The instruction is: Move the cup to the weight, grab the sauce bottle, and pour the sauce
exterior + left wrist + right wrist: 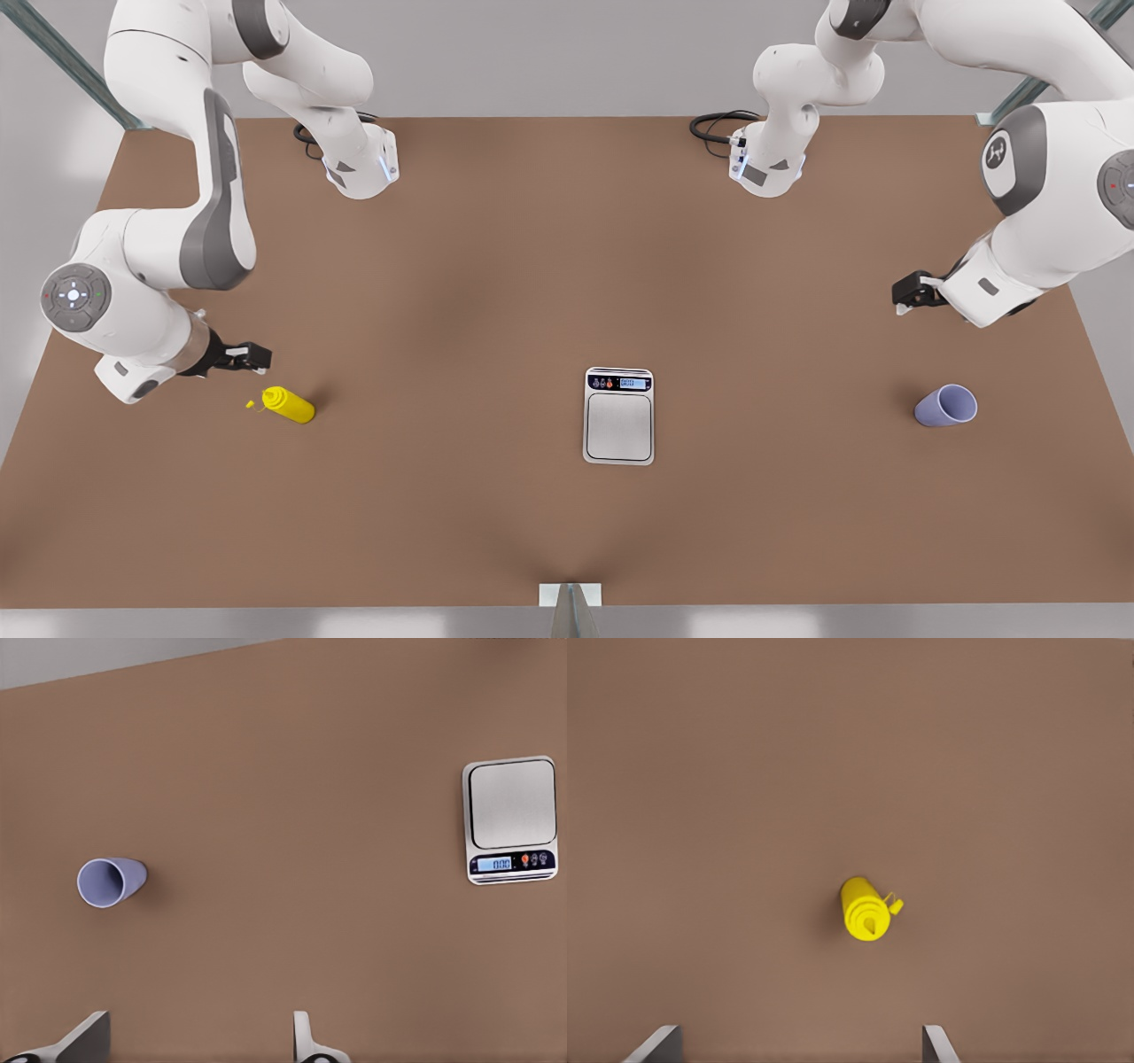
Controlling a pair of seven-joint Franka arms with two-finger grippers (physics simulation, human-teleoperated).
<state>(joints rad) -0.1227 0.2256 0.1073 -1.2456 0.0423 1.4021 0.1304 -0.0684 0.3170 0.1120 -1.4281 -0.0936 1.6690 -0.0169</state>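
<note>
The cup [945,406] stands upright on the surface [496,283], just ahead of the left hand [904,298], whose fingers [306,1041] stand apart and empty. It may tip over when touched. The weight [618,416] sits well apart from both hands. The sauce bottle [288,404] also stands upright, close below the right hand [257,356], fingers spread with nothing between them; its round body could slip.

The weight [512,819] has a blue display strip with small pale digits that look like 0.00; no other text is readable
</note>
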